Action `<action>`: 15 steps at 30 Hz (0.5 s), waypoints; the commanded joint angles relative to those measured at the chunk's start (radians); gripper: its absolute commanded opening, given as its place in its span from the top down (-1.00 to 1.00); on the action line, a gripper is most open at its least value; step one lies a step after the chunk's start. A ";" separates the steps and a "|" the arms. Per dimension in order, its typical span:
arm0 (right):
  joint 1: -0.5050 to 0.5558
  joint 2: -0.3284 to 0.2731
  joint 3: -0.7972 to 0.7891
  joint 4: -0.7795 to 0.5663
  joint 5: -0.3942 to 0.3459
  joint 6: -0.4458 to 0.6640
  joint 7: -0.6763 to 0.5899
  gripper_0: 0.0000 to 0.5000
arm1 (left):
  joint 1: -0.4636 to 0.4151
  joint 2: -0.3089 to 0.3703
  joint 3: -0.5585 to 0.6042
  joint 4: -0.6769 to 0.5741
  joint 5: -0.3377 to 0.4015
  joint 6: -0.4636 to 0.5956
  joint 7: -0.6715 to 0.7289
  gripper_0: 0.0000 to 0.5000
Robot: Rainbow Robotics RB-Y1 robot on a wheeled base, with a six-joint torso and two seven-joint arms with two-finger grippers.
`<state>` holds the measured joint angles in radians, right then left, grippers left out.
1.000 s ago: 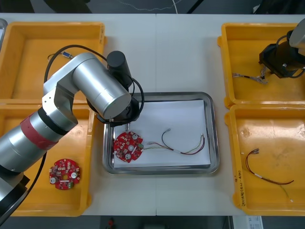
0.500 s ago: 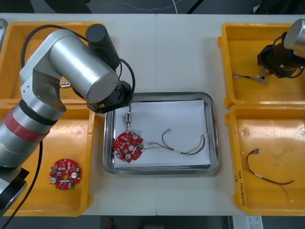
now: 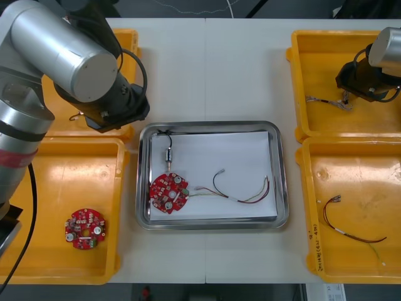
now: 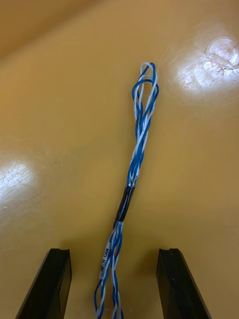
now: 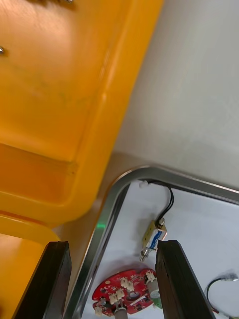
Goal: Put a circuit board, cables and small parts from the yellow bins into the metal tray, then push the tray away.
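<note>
Near-left bin [image 3: 119,207]: holds one spare circuit board [image 3: 85,228], lying flat on the floor towards the bin's near end.
Near-right bin [image 3: 307,188]: holds a red and dark cable [image 3: 351,233], curved across the floor.
Metal tray [image 3: 283,182]: white inside, lying between the bins. The tray's circuit board [image 3: 168,192] lies near its left wall. A thin cable [image 3: 241,191] runs from just beside that board towards the right wall. A small metal part [image 3: 168,154] with a black lead lies just beyond the board.
Far-left bin [image 3: 128,39]: a few small specks [image 5: 1,50] lie on its floor; what they are cannot be told.
Far-right bin [image 3: 293,75]: holds the twisted blue and white cable [image 4: 142,129], lying straight on the floor.
Left gripper [image 5: 113,244]: fingers spread wide with nothing between them, hanging over the tray's far-left corner and the table beside the far-left bin.
Right gripper [image 4: 114,251]: fingers wide apart, one either side of the blue and white cable, not touching it.
Change: a second ago the left arm hid the tray's far-left corner. It has since drawn back over the left bins, so the small metal part lies uncovered. The right gripper has barely shifted.
Between views: the front view hides both sets of fingers under the arms, while the wrist views show them apart. The right wrist view makes plain the blue and white twist, which looks pale from the front.
</note>
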<state>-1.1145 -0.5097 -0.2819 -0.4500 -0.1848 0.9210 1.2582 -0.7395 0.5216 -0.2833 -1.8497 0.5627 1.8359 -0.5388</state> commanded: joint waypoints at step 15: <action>0.059 0.031 -0.003 0.001 0.007 -0.004 0.004 1.00 | -0.106 0.146 0.150 0.119 -0.004 0.006 0.031 -1.00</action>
<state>-1.1110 -0.5094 -0.2819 -0.4518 -0.1846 0.9173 1.2583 -0.7695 0.6193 -0.1587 -1.7737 0.5653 1.8406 -0.5388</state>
